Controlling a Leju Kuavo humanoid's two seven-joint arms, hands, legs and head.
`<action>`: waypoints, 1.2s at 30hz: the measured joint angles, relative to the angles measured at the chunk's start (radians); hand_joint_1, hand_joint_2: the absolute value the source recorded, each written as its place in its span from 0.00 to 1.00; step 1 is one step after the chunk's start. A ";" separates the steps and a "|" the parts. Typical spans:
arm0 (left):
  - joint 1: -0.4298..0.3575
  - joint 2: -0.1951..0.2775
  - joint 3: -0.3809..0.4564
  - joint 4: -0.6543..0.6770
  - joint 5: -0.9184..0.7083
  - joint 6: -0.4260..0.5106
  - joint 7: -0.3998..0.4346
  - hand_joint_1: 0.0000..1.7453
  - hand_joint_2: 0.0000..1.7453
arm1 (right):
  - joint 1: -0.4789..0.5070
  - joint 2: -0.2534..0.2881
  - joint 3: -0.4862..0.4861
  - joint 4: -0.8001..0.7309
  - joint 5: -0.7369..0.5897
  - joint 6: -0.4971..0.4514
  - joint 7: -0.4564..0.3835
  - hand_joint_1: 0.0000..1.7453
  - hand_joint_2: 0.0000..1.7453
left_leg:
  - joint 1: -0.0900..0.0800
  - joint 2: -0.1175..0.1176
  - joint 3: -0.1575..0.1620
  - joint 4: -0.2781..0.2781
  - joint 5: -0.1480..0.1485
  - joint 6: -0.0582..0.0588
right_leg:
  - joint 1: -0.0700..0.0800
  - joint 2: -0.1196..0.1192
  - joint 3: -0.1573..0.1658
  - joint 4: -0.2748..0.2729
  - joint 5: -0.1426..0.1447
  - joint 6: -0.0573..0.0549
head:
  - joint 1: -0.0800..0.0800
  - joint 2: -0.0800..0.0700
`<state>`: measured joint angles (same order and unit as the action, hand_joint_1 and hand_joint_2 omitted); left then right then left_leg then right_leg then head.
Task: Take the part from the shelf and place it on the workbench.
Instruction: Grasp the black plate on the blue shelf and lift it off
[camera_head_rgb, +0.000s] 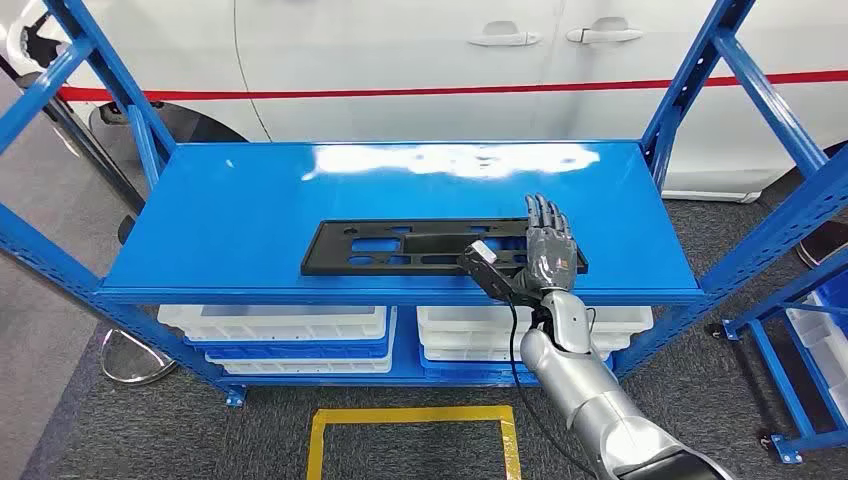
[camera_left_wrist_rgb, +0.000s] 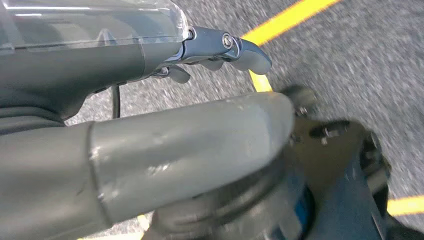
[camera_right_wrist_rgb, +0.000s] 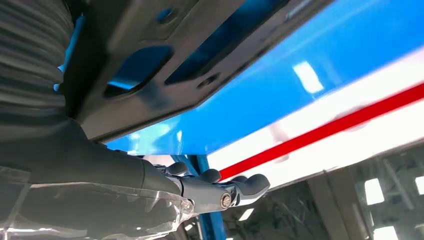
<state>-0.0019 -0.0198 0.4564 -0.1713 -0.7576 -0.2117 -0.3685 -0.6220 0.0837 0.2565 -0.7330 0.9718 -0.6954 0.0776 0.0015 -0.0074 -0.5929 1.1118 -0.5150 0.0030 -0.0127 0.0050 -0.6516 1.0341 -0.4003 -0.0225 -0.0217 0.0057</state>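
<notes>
The black part (camera_head_rgb: 440, 247) lies flat near the front edge of the blue shelf (camera_head_rgb: 250, 215). The right hand (camera_head_rgb: 548, 250) rests over its right end, fingers straight and spread, gripping nothing. The left hand (camera_left_wrist_rgb: 150, 150) hangs over the floor (camera_left_wrist_rgb: 350, 60), fingers open and nearly straight and holding nothing.

The part (camera_head_rgb: 400, 247) is a long, flat black panel pierced with several rectangular and slotted cut-outs. It lies flat on the top board of the blue shelf (camera_head_rgb: 250, 200), lengthwise along the board and near its front edge, right of the middle. Its right end sits under the right hand (camera_head_rgb: 548, 250). In the right wrist view its dark top face fills the upper left.
</notes>
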 joint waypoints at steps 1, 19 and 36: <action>0.000 0.000 0.000 0.000 0.000 0.000 0.000 0.00 0.00 | 0.001 0.002 -0.004 0.000 0.000 0.000 0.000 0.00 1.00 | 0.001 0.000 -0.019 0.035 -0.017 -0.002 | 0.000 0.000 0.000 0.000 -0.001 -0.001 | 0.000 0.000; -0.006 -0.003 0.003 0.000 0.002 0.007 -0.022 0.00 0.00 | 0.015 0.015 -0.055 -0.006 0.019 -0.002 -0.035 1.00 1.00 | 0.001 0.006 0.020 -0.109 0.077 0.041 | 0.001 0.000 -0.095 0.234 -0.136 0.042 | 0.001 0.000; -0.023 -0.005 0.004 -0.002 0.005 0.016 -0.061 0.00 0.00 | 0.020 0.010 -0.102 -0.047 0.026 -0.006 -0.082 1.00 1.00 | 0.008 0.003 -0.117 0.198 -0.071 -0.016 | 0.006 -0.005 0.037 0.001 -0.036 -0.005 | 0.000 0.000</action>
<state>-0.0245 -0.0252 0.4601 -0.1737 -0.7528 -0.1957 -0.4296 -0.6022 0.0942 0.1541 -0.7805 0.9974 -0.7015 -0.0049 0.0095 -0.0041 -0.7095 1.3096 -0.5857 -0.0134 -0.0069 0.0001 -0.6147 1.0347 -0.4366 -0.0276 -0.0214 0.0057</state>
